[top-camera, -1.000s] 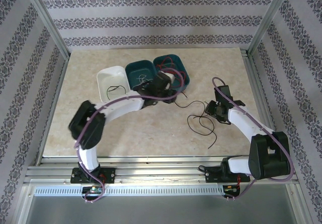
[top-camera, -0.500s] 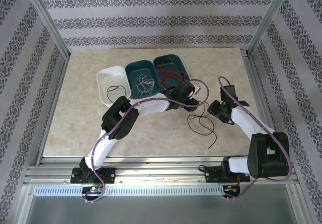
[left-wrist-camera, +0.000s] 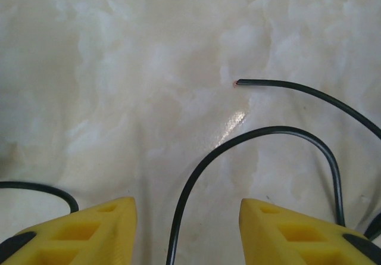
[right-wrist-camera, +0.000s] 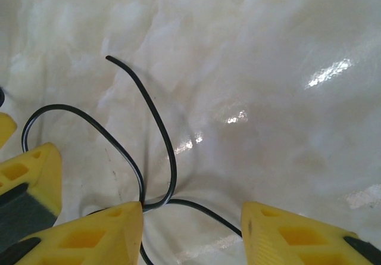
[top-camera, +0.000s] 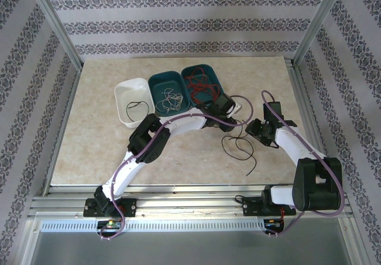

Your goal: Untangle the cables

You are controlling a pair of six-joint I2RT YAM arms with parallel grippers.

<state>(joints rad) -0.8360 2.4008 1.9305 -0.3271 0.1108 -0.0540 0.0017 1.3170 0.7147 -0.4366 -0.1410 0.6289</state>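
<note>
Loose black cables lie tangled on the marble table right of centre. My left gripper hovers low over their upper end. In the left wrist view it is open, and a black cable loop runs down between its yellow fingers without being clamped. A cut cable end lies just beyond. My right gripper sits close to the right of the left one. It is open over a crossing of black cables, which touch its left fingertip.
Three tubs stand at the back: a white one with a black wire, a teal one with white wires, and a teal one with red wires. A yellow finger of the left gripper shows near the right one.
My left arm has swung right from the teal tubs to the black cables on the table. The right gripper has barely moved.
</note>
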